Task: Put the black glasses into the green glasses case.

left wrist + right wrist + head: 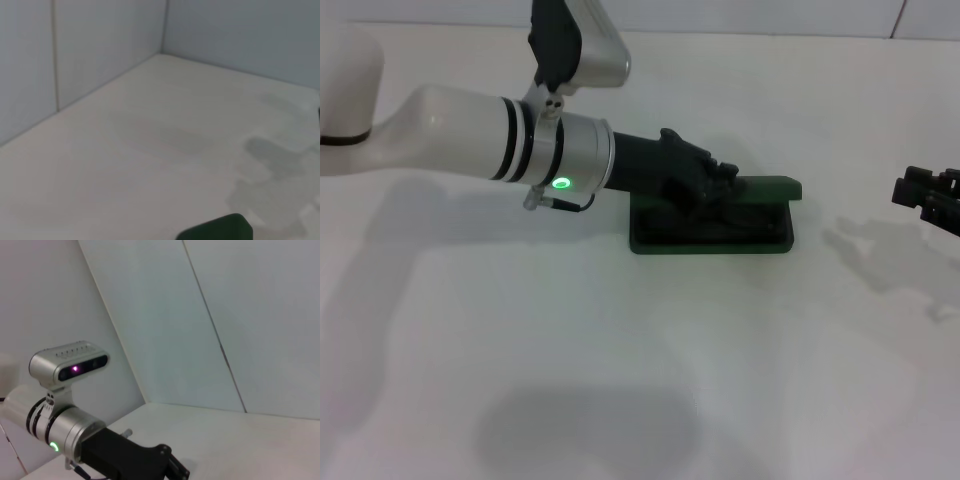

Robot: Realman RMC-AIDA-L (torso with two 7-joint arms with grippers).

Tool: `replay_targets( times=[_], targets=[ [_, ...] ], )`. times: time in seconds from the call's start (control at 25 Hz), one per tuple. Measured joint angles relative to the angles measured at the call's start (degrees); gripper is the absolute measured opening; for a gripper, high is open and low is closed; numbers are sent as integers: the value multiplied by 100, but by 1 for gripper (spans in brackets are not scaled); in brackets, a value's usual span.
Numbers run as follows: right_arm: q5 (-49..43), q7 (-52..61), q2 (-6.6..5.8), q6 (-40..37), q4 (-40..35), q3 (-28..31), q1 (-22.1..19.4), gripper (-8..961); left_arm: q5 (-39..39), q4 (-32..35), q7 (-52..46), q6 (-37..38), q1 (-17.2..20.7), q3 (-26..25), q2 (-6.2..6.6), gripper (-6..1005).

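White table [620, 380] fills the head view, plain and pale, with a grey wall behind it. On it lies the green glasses case [712, 222], open, with its long side running left to right. The left gripper [705, 185] reaches in from the left and sits right over the case, low down. It is much nearer than the right gripper [930, 195], which waits well apart at the right edge of the table. I cannot tell if either gripper's fingers are spread or pinched. Something dark lies in the case under the left gripper, but I cannot make out the black glasses for sure. My guess is the left gripper is closing the case's lid.

From the left wrist view I see mostly bare table and two walls meeting in a corner. Only one green corner of the case [220, 229] peeks in. No fingers show here.

From the right wrist view I see the left arm from the other side, with its camera on top and its dark gripper [170, 467] low in the picture. The case does not show here at all.
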Motion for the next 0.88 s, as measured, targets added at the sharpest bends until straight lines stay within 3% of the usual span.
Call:
replay_targets(
  times=[0.6,0.76,0.88],
  targets=[
    [39,-55,7,-147,-7,-6,-18,292,-10,41,331,699,204,97,10,151],
    [-2,-238,-29,-613,-92,14,-66,295,-556,1058,435,1608,818,99,-9,150],
    [-57,-479,-26,-1113,-93,-25,22,298,-1331,1688,414,2699,1461,-29,151,148]
  ],
)
